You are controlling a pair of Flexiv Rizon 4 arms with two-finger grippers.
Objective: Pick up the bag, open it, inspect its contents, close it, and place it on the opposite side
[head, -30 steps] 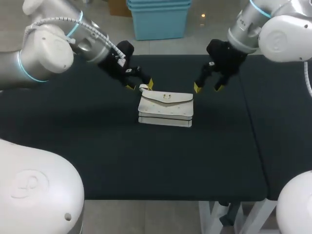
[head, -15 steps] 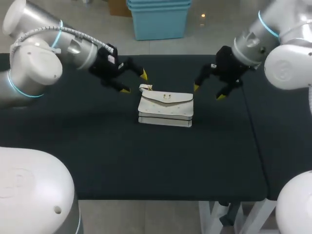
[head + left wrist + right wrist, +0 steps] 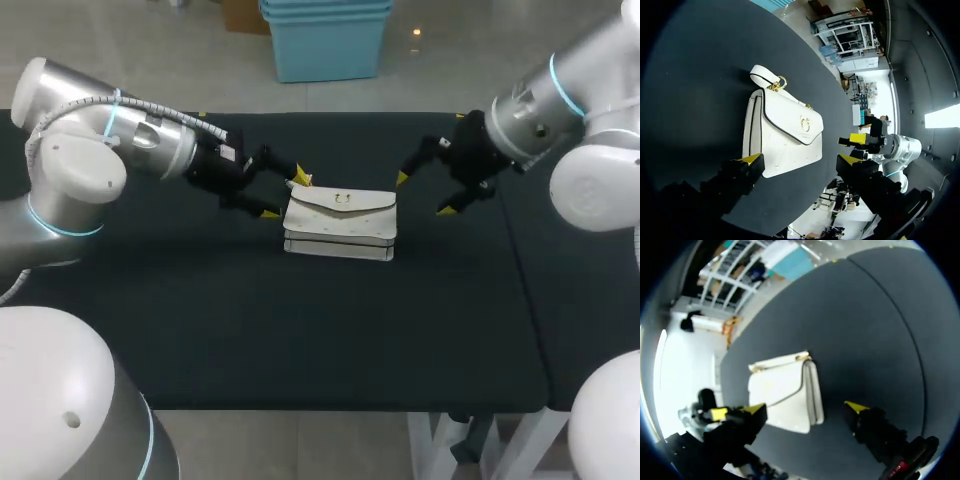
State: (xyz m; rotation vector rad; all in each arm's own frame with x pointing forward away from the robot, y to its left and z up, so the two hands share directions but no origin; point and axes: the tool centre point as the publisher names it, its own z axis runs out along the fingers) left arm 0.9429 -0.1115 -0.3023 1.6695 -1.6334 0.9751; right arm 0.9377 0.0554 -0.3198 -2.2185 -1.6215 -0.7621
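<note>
Tabletop (image 3: 300, 330) is matte black and flat. Toward its far middle lies the bag (image 3: 340, 225). It is white, leather-like and rectangular. It lies flap up, its long axis running left to right, one short end toward each arm. The left gripper (image 3: 284, 195) stands spread wide just off the left end, gripping nothing. The right gripper (image 3: 423, 194) is likewise spread near the right end. A gold ring clasp (image 3: 342, 198) sits on the curved flap, and a gold strap ring (image 3: 779, 84) at a far corner.
</note>
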